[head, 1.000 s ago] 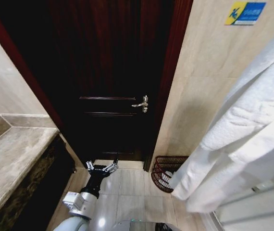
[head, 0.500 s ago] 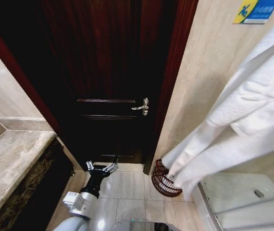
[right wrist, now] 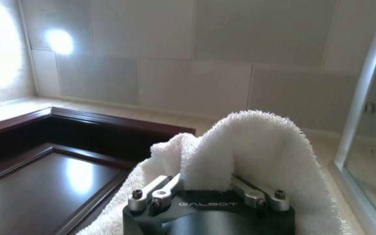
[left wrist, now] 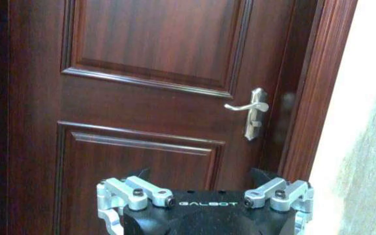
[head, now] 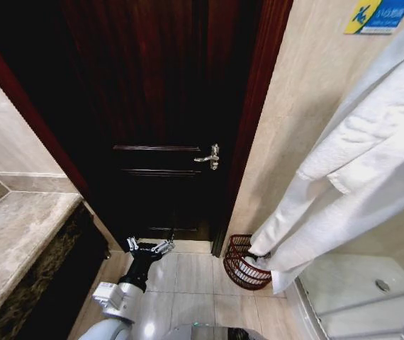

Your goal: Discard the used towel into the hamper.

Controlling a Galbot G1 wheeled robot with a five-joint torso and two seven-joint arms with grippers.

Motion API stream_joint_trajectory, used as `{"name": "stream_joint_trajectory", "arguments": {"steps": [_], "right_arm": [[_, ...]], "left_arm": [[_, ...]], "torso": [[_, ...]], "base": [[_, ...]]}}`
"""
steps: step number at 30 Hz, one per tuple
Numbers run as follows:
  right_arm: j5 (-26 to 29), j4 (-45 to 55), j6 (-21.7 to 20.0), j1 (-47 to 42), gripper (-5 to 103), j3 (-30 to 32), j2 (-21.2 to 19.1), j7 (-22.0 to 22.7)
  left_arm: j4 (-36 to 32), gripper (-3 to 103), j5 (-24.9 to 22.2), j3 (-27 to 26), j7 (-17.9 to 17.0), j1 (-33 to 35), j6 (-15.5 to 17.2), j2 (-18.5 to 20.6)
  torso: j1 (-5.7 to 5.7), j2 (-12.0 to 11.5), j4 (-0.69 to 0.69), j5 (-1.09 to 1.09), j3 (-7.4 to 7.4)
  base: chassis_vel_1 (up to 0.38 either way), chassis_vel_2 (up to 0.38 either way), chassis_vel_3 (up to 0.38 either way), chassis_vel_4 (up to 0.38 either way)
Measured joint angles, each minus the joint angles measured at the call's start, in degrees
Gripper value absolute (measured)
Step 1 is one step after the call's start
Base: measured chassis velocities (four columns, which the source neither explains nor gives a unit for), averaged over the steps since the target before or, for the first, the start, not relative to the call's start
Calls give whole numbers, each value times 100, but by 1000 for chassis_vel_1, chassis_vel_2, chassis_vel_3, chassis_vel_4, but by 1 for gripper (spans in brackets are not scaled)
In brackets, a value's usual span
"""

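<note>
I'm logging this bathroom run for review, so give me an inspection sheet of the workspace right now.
Surface: pale tiled floor, bare between door and wall.
Job's things: white towel hangs in a long drape, its lower end at the hamper rim; hamper stands on the floor by the door frame.
Clutter: nothing seen.
Grippers: right gripper shut on the towel; left gripper open, low before the door, holding nothing.
Cables: nothing seen.
Surroundings: dark wooden door closed, metal lever handle; stone counter; blue-yellow sign on the wall.
</note>
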Motion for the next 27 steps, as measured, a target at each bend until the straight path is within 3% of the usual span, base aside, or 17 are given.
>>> {"name": "stream_joint_trajectory", "arguments": {"steps": [14,27], "right_arm": [[-343,-394,280,-1,11,-393,410,-171],[-471,-561,627,-949,11,-244,812,-454]], "left_arm": [[0,100,0,0,0,0,0,0],[0,100,0,0,0,0,0,0]], "torso": [[0,0,1,-1,0],[0,0,1,-1,0]], "base": [[0,0,0,0],[0,0,0,0]]}}
